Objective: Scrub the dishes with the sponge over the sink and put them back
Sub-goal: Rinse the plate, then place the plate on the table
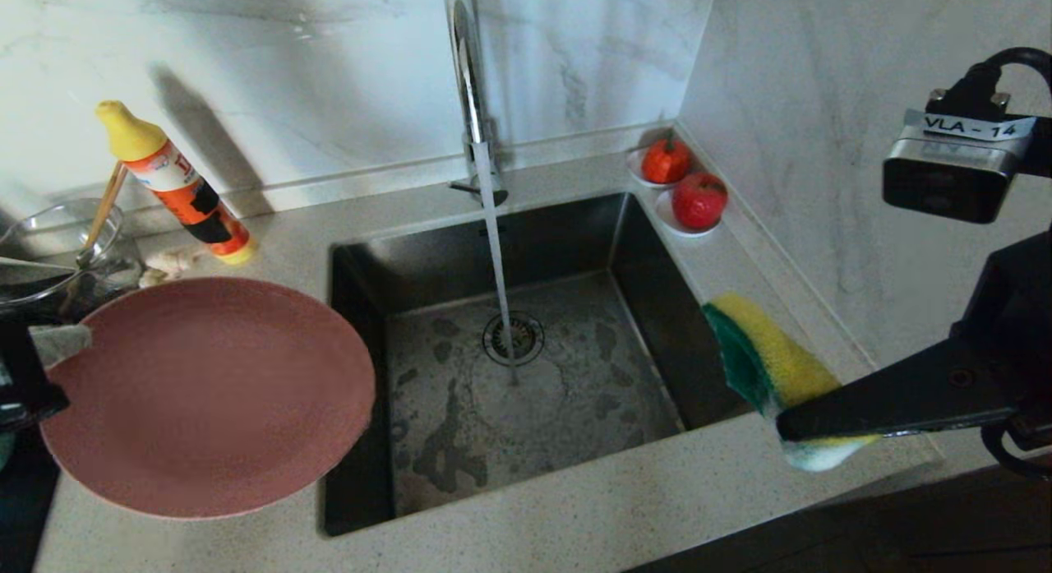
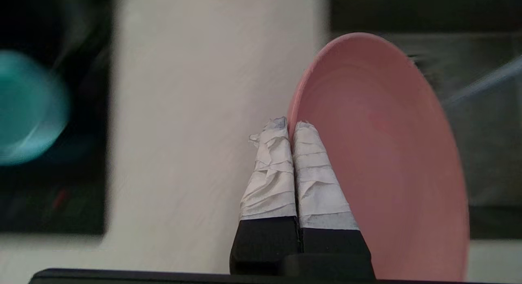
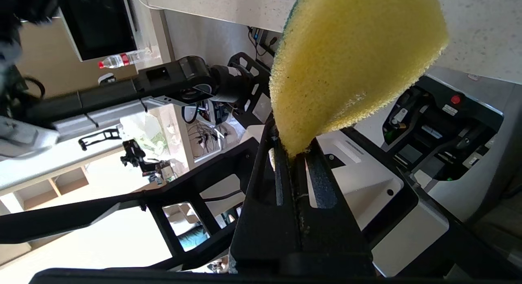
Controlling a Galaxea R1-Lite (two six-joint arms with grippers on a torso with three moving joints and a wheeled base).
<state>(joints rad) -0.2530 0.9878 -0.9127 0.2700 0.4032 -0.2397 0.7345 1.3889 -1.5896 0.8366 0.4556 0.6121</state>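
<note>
The wide pink plate [image 1: 205, 396] hangs over the counter left of the sink [image 1: 567, 236], its edge reaching over the basin. My left gripper [image 1: 66, 341] is shut on its left rim. In the left wrist view the taped fingers [image 2: 314, 170] pinch the plate [image 2: 387, 153], and the teal bowl [image 2: 28, 108] shows as a blur behind. My right gripper [image 1: 789, 429] is shut on the yellow and green sponge [image 1: 768, 355] at the sink's right edge; in the right wrist view the gripper [image 3: 291, 151] clamps one end of the sponge [image 3: 355, 60]. Brown chopsticks [image 1: 103, 211] lean in a glass bowl.
Water runs from the chrome tap [image 1: 470, 88] onto the drain strainer [image 1: 514, 339]. An orange detergent bottle [image 1: 177, 182] and the clear glass bowl [image 1: 57, 244] stand at the back left. Two white saucers with red fruit [image 1: 682, 187] sit in the back right corner by the marble wall.
</note>
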